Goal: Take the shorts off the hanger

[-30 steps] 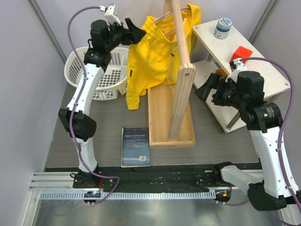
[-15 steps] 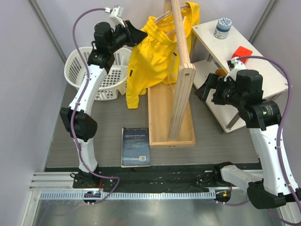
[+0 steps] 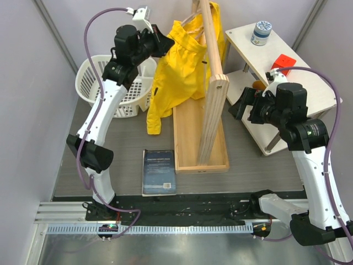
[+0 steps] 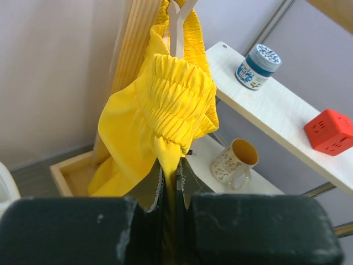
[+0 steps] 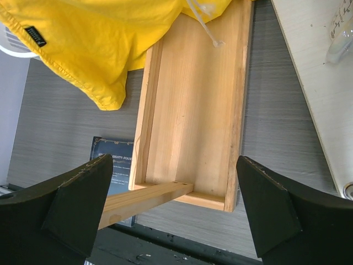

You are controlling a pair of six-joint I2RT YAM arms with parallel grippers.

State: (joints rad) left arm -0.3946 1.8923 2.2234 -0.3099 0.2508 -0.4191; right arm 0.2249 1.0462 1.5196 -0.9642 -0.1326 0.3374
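One tool (image 4: pixel 170 190) (left) on shorts (image 4: pixel 165 105) edge

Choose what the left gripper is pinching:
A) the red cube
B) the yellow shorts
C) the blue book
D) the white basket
B: in the left wrist view, the left gripper is shut on a fold of the yellow shorts.

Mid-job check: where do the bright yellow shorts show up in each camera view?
Top external: bright yellow fabric shorts, top centre.
Left wrist: shorts at centre, fabric pinched in the left gripper.
Right wrist: shorts at top left, hem hanging down.
Shared landmark: the light-wood tray base, seen in all three.
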